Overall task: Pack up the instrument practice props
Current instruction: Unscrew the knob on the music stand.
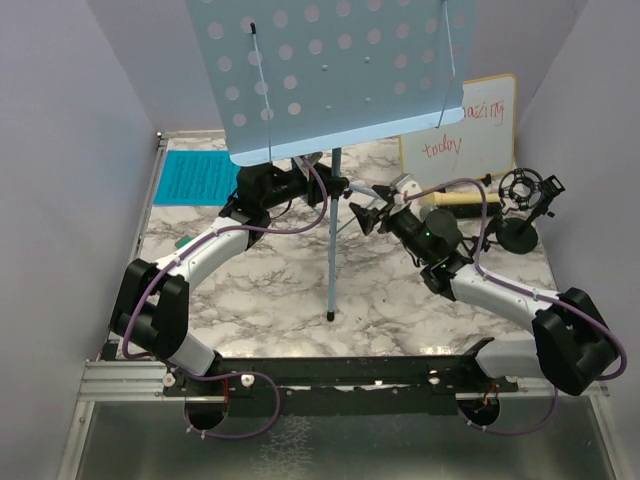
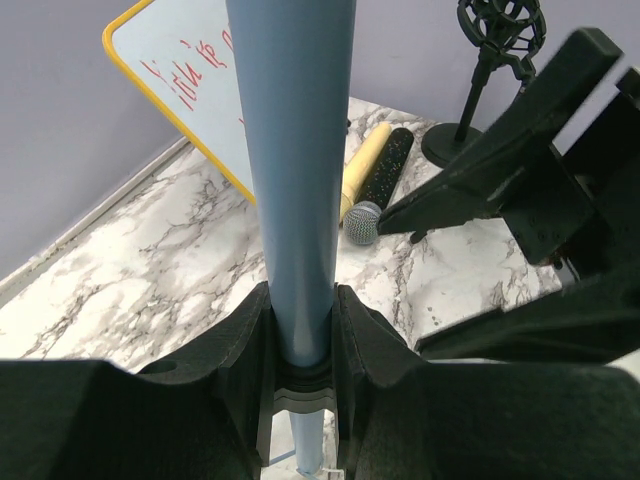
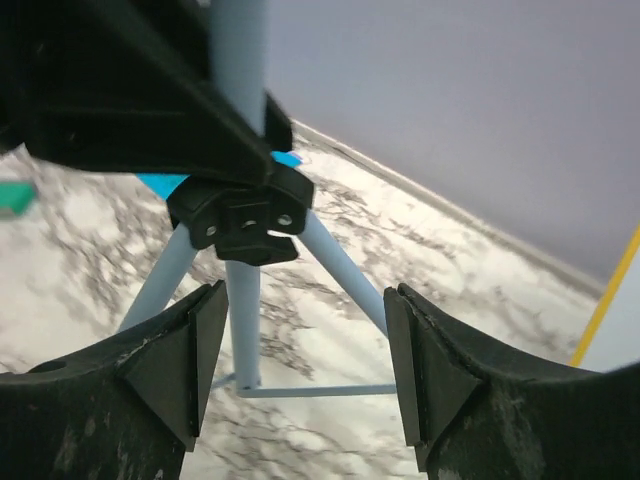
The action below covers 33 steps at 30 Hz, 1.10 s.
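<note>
The left end effector (image 2: 301, 335) clamps the music rack (image 2: 290, 150) pole; the right end effector (image 3: 300, 365) stands open beside its legs.

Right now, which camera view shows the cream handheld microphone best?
The left wrist view: the cream handheld microphone lies on the marble table, its long cream body close and plain. The top external view shows only a small cream strip of it beyond the right arm. The right wrist view does not show it.
</note>
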Available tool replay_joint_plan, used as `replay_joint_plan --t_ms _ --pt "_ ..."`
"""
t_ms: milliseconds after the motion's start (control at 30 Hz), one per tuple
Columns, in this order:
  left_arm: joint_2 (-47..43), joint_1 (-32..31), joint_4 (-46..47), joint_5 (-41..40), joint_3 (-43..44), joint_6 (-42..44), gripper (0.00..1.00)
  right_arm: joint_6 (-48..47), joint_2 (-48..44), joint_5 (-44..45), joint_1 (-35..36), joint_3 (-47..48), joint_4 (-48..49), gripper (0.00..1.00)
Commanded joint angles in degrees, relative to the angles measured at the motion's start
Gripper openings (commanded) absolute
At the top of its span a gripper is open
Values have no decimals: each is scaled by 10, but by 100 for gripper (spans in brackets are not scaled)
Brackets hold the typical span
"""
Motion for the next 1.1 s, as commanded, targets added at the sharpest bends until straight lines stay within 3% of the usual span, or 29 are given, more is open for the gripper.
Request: replay_joint_plan --t_ms 0,167,433,600,1067 --pt "43 -2 -147 2 -31 -4 0 313 -28 -25 -42 -22 56 72" --pt "42 -2 -146 2 -33 -3 0 470 -8 -60 -80 -17 81 73" --pt "45 -3 -144 5 -34 -3 0 598 71 -133 -106 9 113 72" --pt "48 -3 -143 4 -34 -2 0 623 106 -180 -107 30 135 70" --pt "55 -3 -141 3 -33 -3 0 624 121 -192 -116 56 114 67"
